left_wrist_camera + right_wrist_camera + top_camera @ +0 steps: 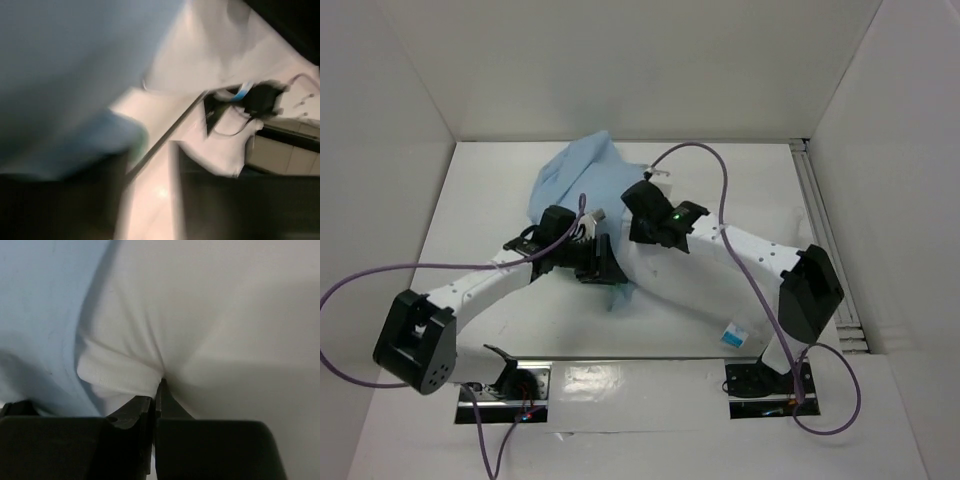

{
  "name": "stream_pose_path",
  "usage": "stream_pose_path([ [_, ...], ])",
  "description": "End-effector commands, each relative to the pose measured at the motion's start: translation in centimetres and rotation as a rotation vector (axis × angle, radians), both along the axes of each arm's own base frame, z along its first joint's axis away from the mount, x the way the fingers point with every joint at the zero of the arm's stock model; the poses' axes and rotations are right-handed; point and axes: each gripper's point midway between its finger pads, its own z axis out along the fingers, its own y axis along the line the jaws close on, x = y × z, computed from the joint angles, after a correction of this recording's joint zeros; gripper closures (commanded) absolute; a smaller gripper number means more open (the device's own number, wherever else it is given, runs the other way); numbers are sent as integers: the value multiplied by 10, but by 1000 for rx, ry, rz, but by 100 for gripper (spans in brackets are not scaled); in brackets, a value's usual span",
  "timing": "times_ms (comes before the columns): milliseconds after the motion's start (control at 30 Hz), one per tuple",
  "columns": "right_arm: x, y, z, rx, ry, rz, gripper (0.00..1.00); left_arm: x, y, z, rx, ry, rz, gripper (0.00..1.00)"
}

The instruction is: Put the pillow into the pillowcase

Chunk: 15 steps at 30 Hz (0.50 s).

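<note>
Two soft items are shown touching at mid-table. The pillow [692, 288] is laid on the table [485, 200], its length running from the centre toward the near right, where a small blue-and-white label [734, 335] is seen at its corner. The pillowcase [570, 180] is bunched in a light blue heap against the pillow's far-left end, and a strip of the same blue cloth is seen running along the pillow's left edge toward the near side.

In the right wrist view, the right gripper [157, 390] is seen with its jaws pressed together, almost no gap left between them. A small fold of the pillow's white fabric is pinched at the tips, and creases are drawn from that fold across the surface. Blue pillowcase cloth lies immediately left of the pinched fold.

The left gripper [596, 262] is placed at the pillow's left edge, against the blue strip. Its wrist view is heavily blurred: blue cloth fills the upper left, and a blue fold with a green edge lies close to the lens. These jaws are spread, but whether cloth is held between them cannot be told.

Both arms are angled inward from the near edge, and a purple cable [380, 275] is looped out at the left.
</note>
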Motion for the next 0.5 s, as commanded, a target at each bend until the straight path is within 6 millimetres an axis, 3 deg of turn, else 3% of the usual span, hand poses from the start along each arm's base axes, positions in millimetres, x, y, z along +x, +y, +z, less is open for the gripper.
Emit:
stream_pose_path([
  [0, 10, 55, 33, 230, -80, 62, 98, -23, 16, 30, 65, -106, -17, 31],
  [33, 9, 56, 33, 216, -81, 90, 78, -21, 25, 37, 112, -154, -6, 15],
  [67, 9, 59, 49, 237, -113, 112, 60, -30, 38, 44, 168, -149, 13, 0],
  [100, 13, 58, 64, 243, -155, 137, 29, -16, 44, 67, 206, -249, 43, 0],
  [133, 17, 54, 69, 236, -165, 136, 28, -14, 49, 79, 227, -283, 58, 0],
  [167, 17, 54, 75, 227, -170, 143, 16, -11, 53, 87, 248, -307, 72, 3],
  [200, 19, 48, 90, 219, -169, 146, 13, -2, 60, 109, 265, -354, 111, 24],
  [267, 23, 34, 103, 175, -176, 124, 11, 9, 64, 129, 266, -402, 146, 55],
  [300, 18, 24, 108, 143, -170, 118, 7, 15, 63, 149, 250, -443, 164, 68],
  [333, 20, 15, 122, 138, -195, 98, 7, 28, 64, 147, 281, -441, 193, 76],
  [400, 18, -12, 142, 127, -235, 34, 5, 48, 65, 164, 304, -464, 250, 68],
  [433, 18, -30, 138, 102, -222, 1, 4, 70, 67, 149, 372, -424, 299, 36],
  [467, 18, -44, 140, 92, -228, -29, 2, 81, 68, 147, 401, -415, 317, 22],
])
